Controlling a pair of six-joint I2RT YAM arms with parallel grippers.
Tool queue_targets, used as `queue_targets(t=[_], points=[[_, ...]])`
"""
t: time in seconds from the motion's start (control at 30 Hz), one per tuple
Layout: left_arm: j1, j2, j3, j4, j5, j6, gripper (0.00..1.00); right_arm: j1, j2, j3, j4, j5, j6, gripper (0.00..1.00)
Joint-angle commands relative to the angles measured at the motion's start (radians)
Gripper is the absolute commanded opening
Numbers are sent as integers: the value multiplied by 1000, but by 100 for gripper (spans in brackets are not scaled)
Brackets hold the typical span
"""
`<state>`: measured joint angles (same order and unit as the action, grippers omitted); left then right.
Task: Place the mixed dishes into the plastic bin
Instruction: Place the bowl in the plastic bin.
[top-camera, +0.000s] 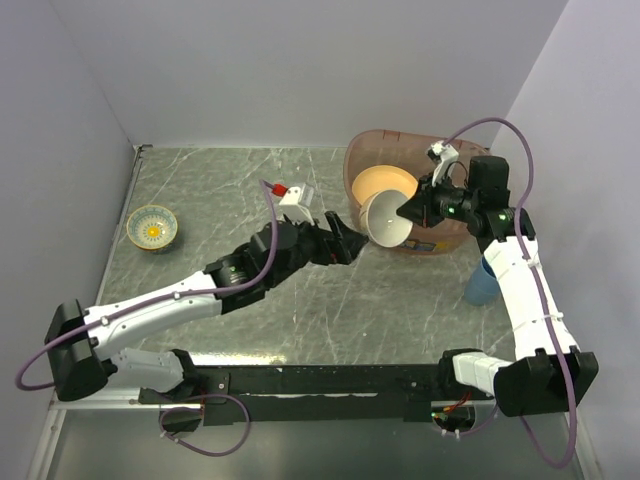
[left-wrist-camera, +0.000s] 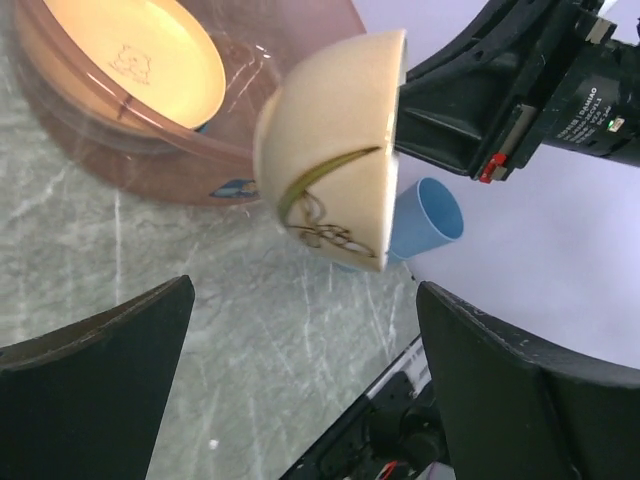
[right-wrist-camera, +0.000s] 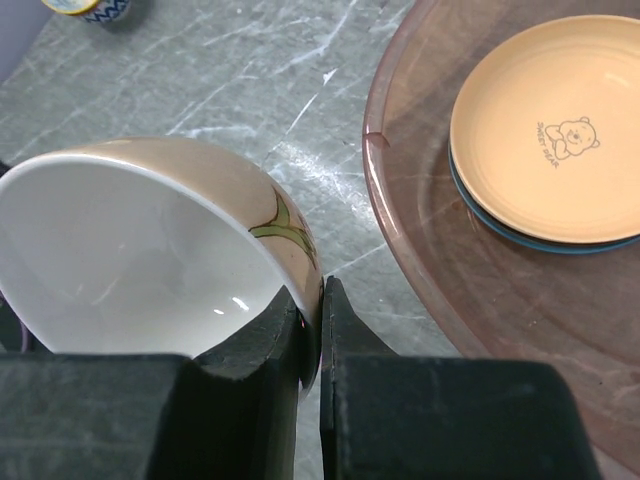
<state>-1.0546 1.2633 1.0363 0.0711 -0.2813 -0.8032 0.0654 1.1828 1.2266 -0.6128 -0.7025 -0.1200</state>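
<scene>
My right gripper (top-camera: 408, 212) is shut on the rim of the small cream bowl (top-camera: 385, 218), holding it tilted in the air at the front left of the plastic bin (top-camera: 372, 150). The bowl shows in the right wrist view (right-wrist-camera: 140, 250) pinched between my fingers, and in the left wrist view (left-wrist-camera: 335, 150). The yellow-orange plate (top-camera: 383, 184) lies inside the bin on a darker plate. My left gripper (top-camera: 338, 240) is open and empty, close to the left of the bowl. The light blue cup (top-camera: 482, 283) stands by the right arm. The red-patterned bowl is out of view.
A small bowl with a blue-green rim and yellow centre (top-camera: 152, 227) sits at the far left of the grey marble table (top-camera: 330, 310). White walls close the back and sides.
</scene>
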Motion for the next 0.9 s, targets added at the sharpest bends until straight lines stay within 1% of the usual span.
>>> queue_targets(t=[0.0,0.07,0.17,0.2,0.23,0.3,0.33,0.4,0.53,0.67,0.73,0.87], points=[[65,-91,-30,50,96,128,99,-44,-64,13,79,-110,20,0],[96,-139,-45,16,94,156,99,-61,-71,19,81,-117,20,0],[180,-212,-65,-59,94,226,99,-108,-71,31,77,-120,19,0],[229,-229,-70,-68,91,266,99,-116,-69,36,74,-118,17,0],[254,-248,-77,-130,82,288,99,-124,-68,39,73,-121,19,0],[312,-294,-84,-180,51,360,99,-145,-60,53,74,-115,17,0],[327,-309,-96,-223,4,384,99,-148,-58,56,76,-111,17,0],[359,-344,-110,-255,-44,456,99,-159,-48,73,76,-95,14,0],[381,-392,-169,-318,-154,538,99,-171,-15,112,62,-55,0,0],[381,-433,-231,-320,-214,579,99,-179,44,171,44,-12,2,0],[381,-443,-262,-315,-225,587,99,-187,75,200,33,7,5,0],[383,-438,-259,-333,-233,591,99,-196,119,237,36,72,13,0]])
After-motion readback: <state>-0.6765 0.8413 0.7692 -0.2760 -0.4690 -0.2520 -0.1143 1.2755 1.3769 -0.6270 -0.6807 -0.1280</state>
